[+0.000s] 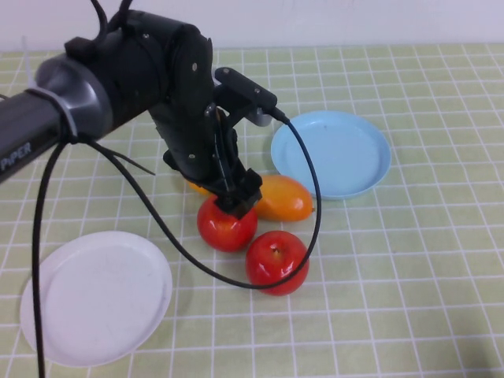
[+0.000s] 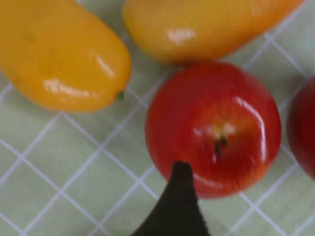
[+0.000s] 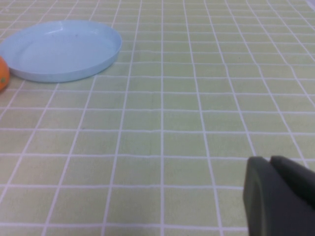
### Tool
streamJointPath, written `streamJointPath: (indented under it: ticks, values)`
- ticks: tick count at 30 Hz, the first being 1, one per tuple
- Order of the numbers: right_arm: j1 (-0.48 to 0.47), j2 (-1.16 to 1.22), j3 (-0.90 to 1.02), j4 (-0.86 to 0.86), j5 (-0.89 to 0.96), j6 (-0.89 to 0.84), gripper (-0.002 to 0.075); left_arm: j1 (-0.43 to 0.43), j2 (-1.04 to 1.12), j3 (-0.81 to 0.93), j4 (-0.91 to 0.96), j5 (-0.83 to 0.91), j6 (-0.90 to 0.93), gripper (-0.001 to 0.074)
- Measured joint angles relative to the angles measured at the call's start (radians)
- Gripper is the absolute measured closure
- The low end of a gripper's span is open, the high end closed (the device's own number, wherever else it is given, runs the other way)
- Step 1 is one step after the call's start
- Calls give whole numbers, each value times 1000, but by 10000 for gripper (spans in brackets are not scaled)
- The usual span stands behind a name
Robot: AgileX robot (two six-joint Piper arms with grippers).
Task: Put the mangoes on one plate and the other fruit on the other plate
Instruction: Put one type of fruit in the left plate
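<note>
Two red apples lie mid-table: one (image 1: 227,226) (image 2: 212,129) directly under my left gripper (image 1: 236,201) (image 2: 246,189), the other (image 1: 276,262) (image 2: 302,129) nearer the front. Only one dark finger (image 2: 178,206) shows beside the first apple; the gripper is open and holds nothing. The deeper orange mango (image 1: 285,198) (image 2: 206,27) lies just behind the apples. The yellower mango (image 1: 197,187) (image 2: 59,54) is mostly hidden behind the left wrist. The light blue plate (image 1: 331,153) (image 3: 61,49) and white plate (image 1: 94,295) hold nothing. My right gripper (image 3: 269,160) is shut over bare cloth.
A green checked cloth (image 1: 409,260) covers the table. A black cable (image 1: 311,220) loops from the left wrist past the front apple. The blue plate sits right of the mangoes, the white plate at the front left.
</note>
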Motion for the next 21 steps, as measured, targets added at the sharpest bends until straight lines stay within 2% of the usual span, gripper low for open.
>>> streamJointPath:
  ticks: [5, 21]
  values:
    - [0, 0, 0, 0, 0, 0, 743, 0, 38, -2, 0, -42, 0, 141]
    - [0, 0, 0, 0, 0, 0, 743, -2, 123, -8, 66, -119, 0, 134]
